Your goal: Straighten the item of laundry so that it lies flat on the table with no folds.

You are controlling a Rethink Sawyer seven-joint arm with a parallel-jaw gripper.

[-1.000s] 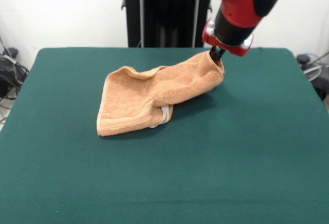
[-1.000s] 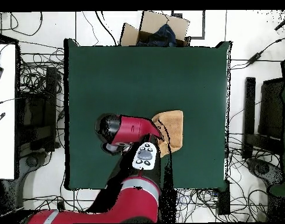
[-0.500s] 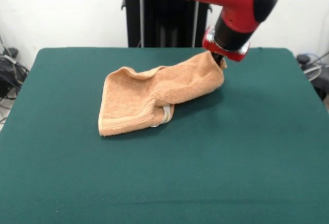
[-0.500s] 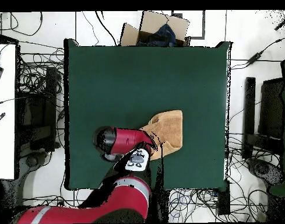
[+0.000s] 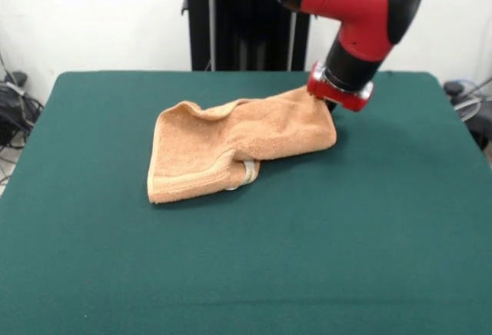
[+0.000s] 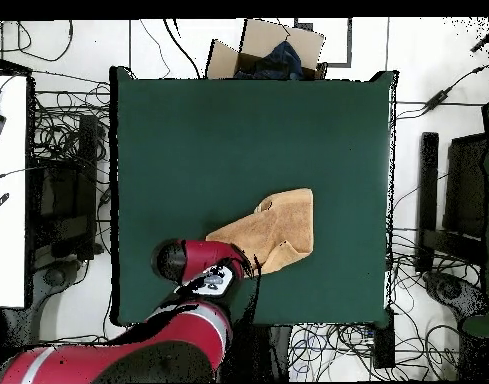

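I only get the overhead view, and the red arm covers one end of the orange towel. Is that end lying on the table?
Observer: Yes. In the front view that end of the towel lies on the table, down at the gripper.
Operator: Is the rest flat?
Observer: Not all of it. The middle is doubled over itself, with a thick fold along the front side.
Operator: Anything under the fold?
Observer: A small white tag peeks out beneath it.

I can read no text, label, brand or number anywhere; the small white tag on the towel shows no legible print.
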